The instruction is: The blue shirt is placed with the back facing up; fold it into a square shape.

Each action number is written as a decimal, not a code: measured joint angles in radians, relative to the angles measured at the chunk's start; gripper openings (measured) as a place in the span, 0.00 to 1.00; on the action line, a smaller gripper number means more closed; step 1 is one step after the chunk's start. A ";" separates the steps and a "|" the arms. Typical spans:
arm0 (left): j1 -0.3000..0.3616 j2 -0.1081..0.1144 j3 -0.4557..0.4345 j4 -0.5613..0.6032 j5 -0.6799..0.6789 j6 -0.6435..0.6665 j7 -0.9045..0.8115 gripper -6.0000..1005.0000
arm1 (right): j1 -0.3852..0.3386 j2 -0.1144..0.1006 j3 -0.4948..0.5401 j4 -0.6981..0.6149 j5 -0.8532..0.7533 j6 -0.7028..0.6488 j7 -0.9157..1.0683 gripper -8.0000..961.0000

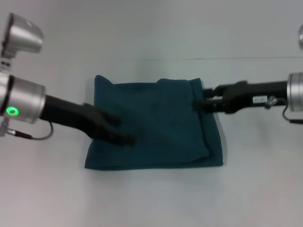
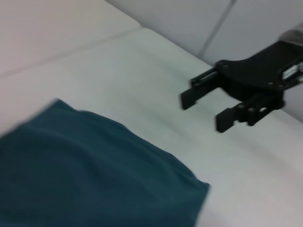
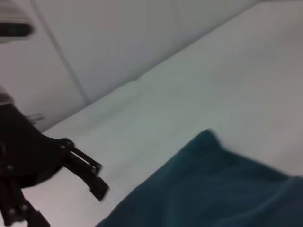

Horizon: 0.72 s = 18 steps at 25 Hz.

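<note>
The blue shirt [image 1: 156,127] lies folded into a rough square on the white table [image 1: 151,198], plain side up, with no lettering showing. My left gripper [image 1: 125,130] is open over the shirt's left part, its fingers spread well above the cloth. My right gripper [image 1: 200,100] is open and empty at the shirt's right edge. The left wrist view shows the shirt's corner [image 2: 85,175] and the right gripper [image 2: 203,113] hovering apart from it. The right wrist view shows the shirt [image 3: 222,189] and the left gripper [image 3: 71,208].
The white table runs on all around the shirt. A wall with a seam line [image 1: 213,58] stands behind the table's far edge. The left arm's silver wrist with a green light [image 1: 12,111] is at the left.
</note>
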 joint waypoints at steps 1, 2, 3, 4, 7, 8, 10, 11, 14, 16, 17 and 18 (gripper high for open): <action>-0.003 -0.005 0.012 -0.008 0.000 0.003 0.000 0.90 | -0.002 0.001 -0.001 0.013 0.001 -0.007 -0.009 0.71; -0.003 -0.009 0.020 -0.009 0.000 0.001 0.000 0.93 | -0.006 0.001 0.000 0.021 0.001 -0.009 -0.015 0.71; -0.003 -0.012 0.023 -0.009 0.000 -0.002 -0.001 0.93 | -0.009 0.001 0.002 0.024 0.002 -0.010 -0.018 0.71; -0.004 -0.014 0.022 -0.009 0.000 -0.007 -0.001 0.93 | -0.013 0.001 0.005 0.027 0.003 -0.010 -0.019 0.71; -0.009 -0.010 0.013 -0.009 -0.004 -0.016 -0.007 0.93 | -0.019 -0.001 0.010 0.028 0.003 -0.012 -0.019 0.71; -0.011 -0.009 0.013 -0.008 -0.004 -0.017 -0.011 0.93 | -0.019 -0.001 0.010 0.029 0.003 -0.014 -0.019 0.71; -0.014 -0.008 0.013 -0.004 -0.002 -0.018 -0.019 0.93 | -0.019 -0.001 0.010 0.029 0.003 -0.017 -0.019 0.71; -0.013 -0.007 0.010 -0.003 -0.002 -0.019 -0.023 0.93 | -0.020 -0.002 0.011 0.029 0.003 -0.019 -0.019 0.71; -0.008 -0.007 -0.001 -0.002 -0.006 -0.019 -0.024 0.93 | -0.021 -0.003 0.013 0.029 0.004 -0.020 -0.020 0.71; -0.005 -0.008 -0.008 -0.002 -0.007 -0.020 -0.024 0.93 | -0.023 -0.004 0.013 0.029 0.009 -0.020 -0.020 0.71; -0.004 -0.009 -0.011 -0.002 -0.007 -0.020 -0.023 0.93 | -0.024 -0.005 0.013 0.029 0.010 -0.020 -0.020 0.71; -0.003 -0.010 -0.014 -0.002 -0.007 -0.017 -0.021 0.93 | -0.025 -0.006 0.013 0.029 0.012 -0.020 -0.020 0.71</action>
